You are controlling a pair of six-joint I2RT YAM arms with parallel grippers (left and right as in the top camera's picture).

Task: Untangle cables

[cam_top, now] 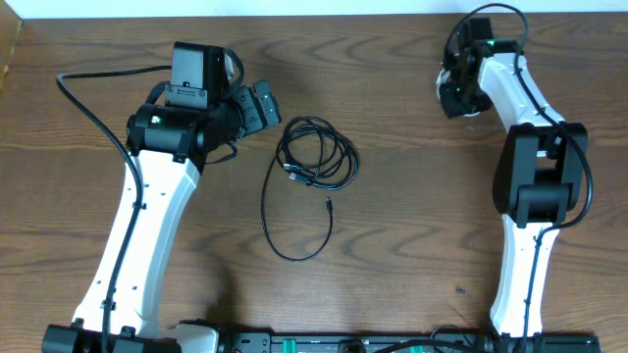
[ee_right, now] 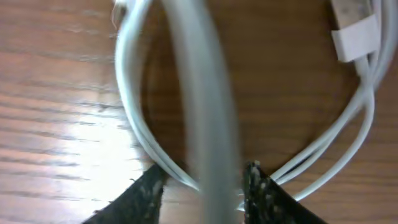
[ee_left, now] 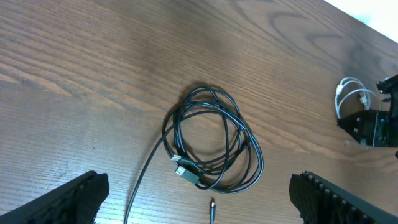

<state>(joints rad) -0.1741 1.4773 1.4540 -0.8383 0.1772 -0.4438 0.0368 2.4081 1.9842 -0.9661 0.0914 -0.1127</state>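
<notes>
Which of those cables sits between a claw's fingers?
The white cable, lying between the fingers of the right gripper; the black cable lies coiled mid-table, untouched.

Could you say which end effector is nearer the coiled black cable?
Left. The left end effector is beside the coiled black cable; the right end effector is far off, at a white cable.

white cable [ee_right: 129, 93] loops cut off at frame edges, nearest strand blurred, black cable [ee_left: 181, 170] tail leaving bottom edge
</notes>
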